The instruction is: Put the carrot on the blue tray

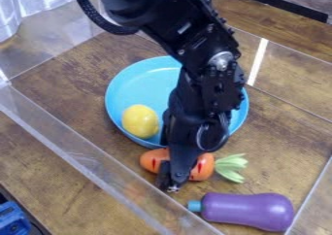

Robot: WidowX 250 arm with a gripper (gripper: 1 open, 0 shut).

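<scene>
The carrot [195, 165] lies on the wooden table just in front of the blue tray [131, 88], its green top [231, 167] pointing right. My gripper [172, 177] reaches straight down onto the carrot. One dark finger [170, 179] crosses the front of it, with orange showing on both sides. The other finger is hidden behind the arm, so the width of the jaws is not visible. The carrot rests on the table outside the tray.
A yellow lemon [140, 120] sits inside the blue tray at its left. A purple eggplant [247, 211] lies at the front right. Clear plastic walls [65, 151] fence the table along the left and front.
</scene>
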